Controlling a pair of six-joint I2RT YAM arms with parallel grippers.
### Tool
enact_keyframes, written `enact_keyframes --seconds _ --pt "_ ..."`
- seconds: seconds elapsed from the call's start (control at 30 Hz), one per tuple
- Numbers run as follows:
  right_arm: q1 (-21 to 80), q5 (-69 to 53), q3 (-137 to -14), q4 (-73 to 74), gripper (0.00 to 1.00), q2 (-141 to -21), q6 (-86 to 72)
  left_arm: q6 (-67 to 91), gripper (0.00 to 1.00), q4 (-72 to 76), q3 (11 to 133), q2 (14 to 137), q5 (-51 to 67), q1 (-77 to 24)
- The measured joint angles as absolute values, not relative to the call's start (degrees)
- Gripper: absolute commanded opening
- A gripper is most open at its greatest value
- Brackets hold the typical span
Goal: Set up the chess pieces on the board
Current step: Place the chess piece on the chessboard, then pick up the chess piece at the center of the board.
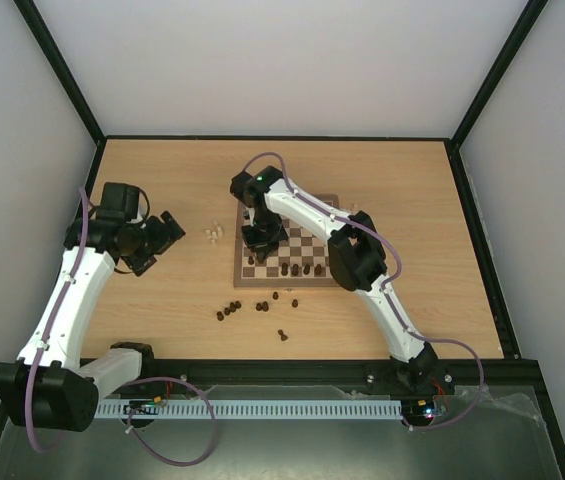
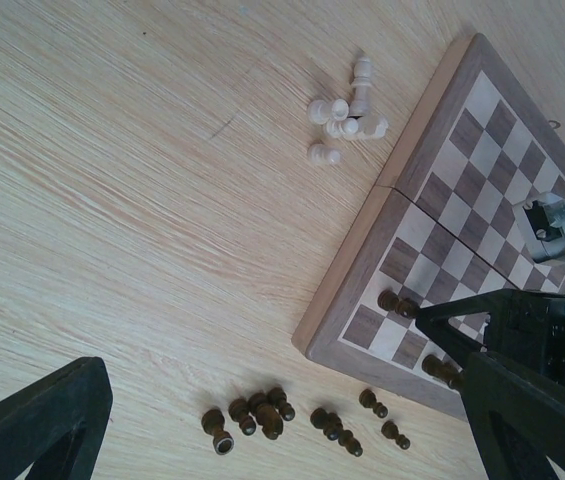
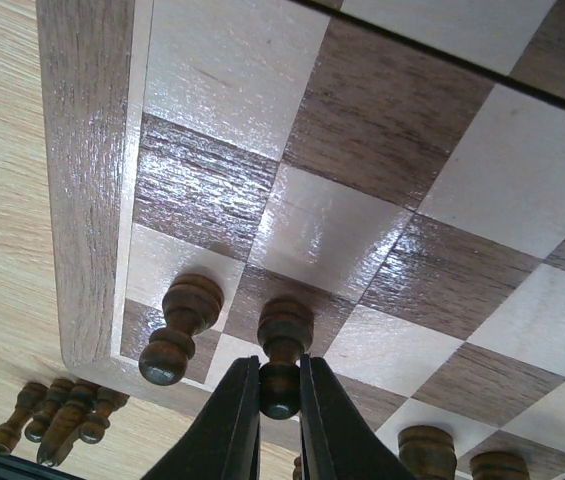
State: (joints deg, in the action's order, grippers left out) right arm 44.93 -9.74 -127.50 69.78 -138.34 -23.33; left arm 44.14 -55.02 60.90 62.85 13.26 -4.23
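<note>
The board (image 1: 307, 238) lies mid-table. My right gripper (image 3: 280, 385) is shut on the round head of a dark pawn (image 3: 284, 340), which stands upright on a dark square near the board's left edge. A second dark pawn (image 3: 180, 330) stands one square to its left, and more dark pieces (image 3: 427, 450) stand farther right in the row nearer the board's front edge. From above, the right gripper (image 1: 259, 248) sits low over the board's left side. My left gripper (image 1: 167, 240) hovers open and empty to the left of the board, above bare table.
A small cluster of pale pieces (image 2: 342, 115) lies on the table just off the board's left edge. Dark pieces (image 1: 230, 311) are scattered in front of the board, with one more (image 1: 283, 335) nearer the arms. Black frame posts border the table.
</note>
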Motion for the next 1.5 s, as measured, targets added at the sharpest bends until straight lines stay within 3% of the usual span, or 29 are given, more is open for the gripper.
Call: enact_keyframes --seconds 0.43,1.0,1.27,1.5 --pt "45.01 -9.69 -127.26 69.78 0.21 -138.34 -23.24 44.16 0.99 -54.7 60.66 62.76 13.26 -4.23" --pt "44.8 -8.38 -128.11 69.63 0.28 -136.18 -23.42 43.9 0.99 -54.3 63.13 63.24 12.91 -4.23" --pt "44.47 -6.24 -127.11 66.17 0.43 -122.56 -23.29 42.68 0.99 -53.15 65.39 64.88 12.43 -4.25" --pt "44.27 -6.0 -114.17 60.1 0.51 -101.73 -22.37 41.91 0.99 -50.61 70.74 66.37 11.81 -7.51"
